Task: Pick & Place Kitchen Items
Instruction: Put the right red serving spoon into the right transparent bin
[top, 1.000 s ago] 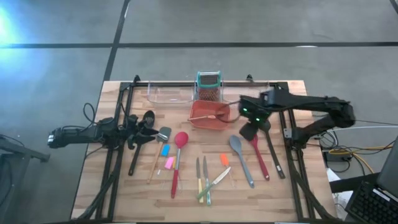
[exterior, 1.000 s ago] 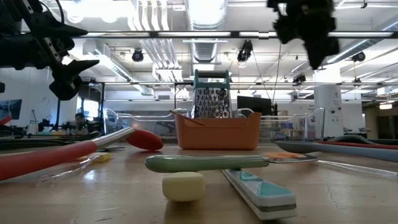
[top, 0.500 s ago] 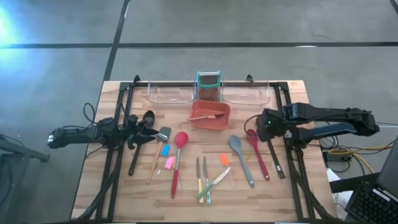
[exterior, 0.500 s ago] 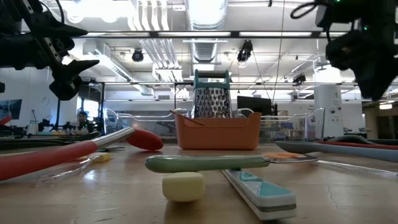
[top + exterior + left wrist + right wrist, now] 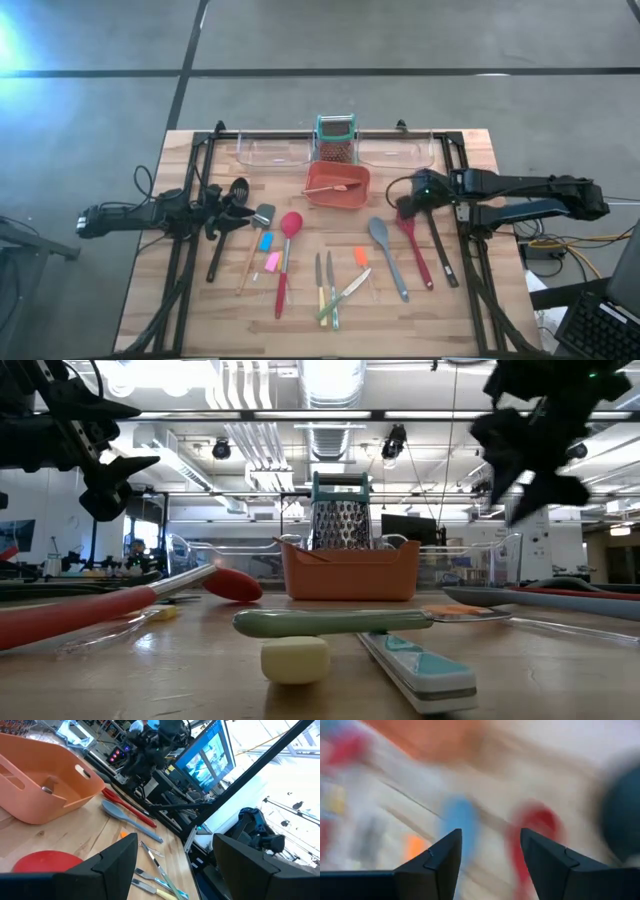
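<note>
The right gripper (image 5: 412, 203), back from the bin (image 5: 338, 185), hangs open and empty over the red spatula (image 5: 413, 242), ready for another pick.

Even overhead lighting, blue-white glare at the high view's left edge, bright ceiling lights (image 5: 330, 380) blown out in the low view, foreground utensils soft (close to lens), right wrist view heavily motion-blurred, left wrist view sharp.

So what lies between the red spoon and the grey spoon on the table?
In the high view, three knives and an orange scraper lie between the red spoon and grey spoon.
</note>
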